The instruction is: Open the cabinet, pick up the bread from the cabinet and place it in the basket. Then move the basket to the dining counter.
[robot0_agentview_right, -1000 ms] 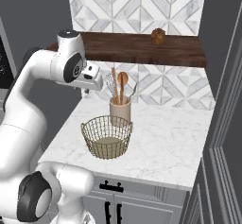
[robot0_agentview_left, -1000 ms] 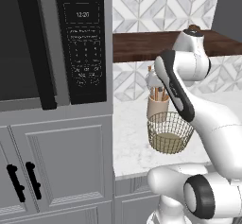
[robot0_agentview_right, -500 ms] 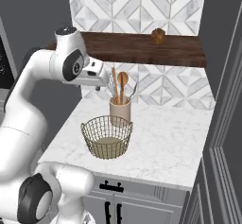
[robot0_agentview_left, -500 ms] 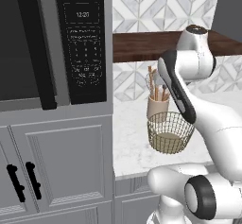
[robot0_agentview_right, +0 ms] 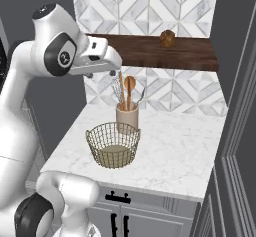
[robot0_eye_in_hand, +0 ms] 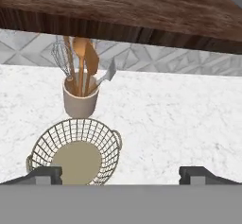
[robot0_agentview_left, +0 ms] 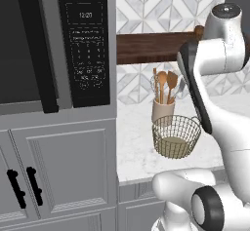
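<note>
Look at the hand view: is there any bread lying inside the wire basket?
No: the basket shows just its bare tan base through the mesh, standing in front of the utensil pot.

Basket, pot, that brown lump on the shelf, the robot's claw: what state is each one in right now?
basket: upright on the marble worktop, empty, only its tan base showing inside.
utensil pot: upright just behind the basket, holding wooden spoons, a whisk and a spatula.
bread: sitting on the dark wooden shelf, not yet picked up.
gripper: open wide, holding nothing, above the worktop.
lower cabinet doors: shut.
</note>
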You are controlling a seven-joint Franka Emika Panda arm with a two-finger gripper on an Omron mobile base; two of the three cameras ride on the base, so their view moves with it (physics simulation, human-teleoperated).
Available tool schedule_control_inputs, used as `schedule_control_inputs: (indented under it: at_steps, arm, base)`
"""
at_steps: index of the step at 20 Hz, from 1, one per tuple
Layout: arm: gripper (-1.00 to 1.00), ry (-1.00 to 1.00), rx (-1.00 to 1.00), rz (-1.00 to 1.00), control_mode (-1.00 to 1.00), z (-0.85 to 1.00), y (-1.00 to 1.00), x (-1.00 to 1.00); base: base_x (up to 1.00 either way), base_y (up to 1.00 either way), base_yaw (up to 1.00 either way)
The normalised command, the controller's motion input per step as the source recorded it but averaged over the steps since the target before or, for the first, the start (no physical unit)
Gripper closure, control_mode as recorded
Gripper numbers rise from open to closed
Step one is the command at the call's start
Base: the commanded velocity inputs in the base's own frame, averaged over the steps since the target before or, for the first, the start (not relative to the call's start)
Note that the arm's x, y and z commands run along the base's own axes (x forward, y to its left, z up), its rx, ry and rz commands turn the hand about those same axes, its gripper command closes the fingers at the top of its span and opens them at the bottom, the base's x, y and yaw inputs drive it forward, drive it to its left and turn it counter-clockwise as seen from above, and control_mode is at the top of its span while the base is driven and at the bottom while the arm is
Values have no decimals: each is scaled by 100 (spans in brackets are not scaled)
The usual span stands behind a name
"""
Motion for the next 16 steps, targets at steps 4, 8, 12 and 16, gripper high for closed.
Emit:
schedule_control_inputs:
  at_steps: [4, 8, 12, 16]
  arm:
    - [-100, -11, 20, -29, -100, 62, -60, -2]
    - [-100, -5, 37, -30, -100, 12, -48, 26]
    - [-100, -4, 18, -13, -100, 5, -52, 53]
    - [-100, -4, -2, 0, -100, 0, -48, 60]
  base:
    - [0, 0, 0]
    - [0, 0, 0]
    - [0, 0, 0]
    - [0, 0, 0]
